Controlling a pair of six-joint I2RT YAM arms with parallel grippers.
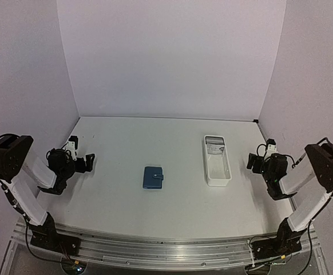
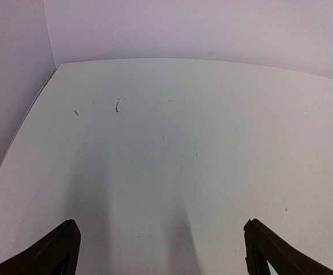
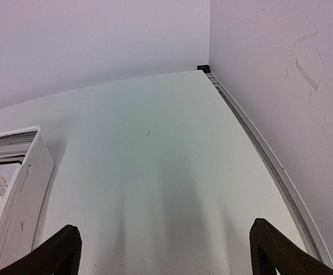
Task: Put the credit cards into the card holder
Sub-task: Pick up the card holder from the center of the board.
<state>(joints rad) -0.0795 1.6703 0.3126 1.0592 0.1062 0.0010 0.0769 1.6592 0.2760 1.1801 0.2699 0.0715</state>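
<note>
L gripper [image 2: 162,223] hung low at left, spread wide, empty | R gripper [image 3: 165,224] same at right | card holder [image 1: 153,177] lay shut betw. both, well apart | credit cards [image 1: 214,149] sat in white tray [image 1: 218,182] near R gripper

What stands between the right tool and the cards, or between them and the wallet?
Only the side wall of the tray: the cards lie at its far end, left of the right tool. Bare table runs from tray to wallet, which is shut.
</note>
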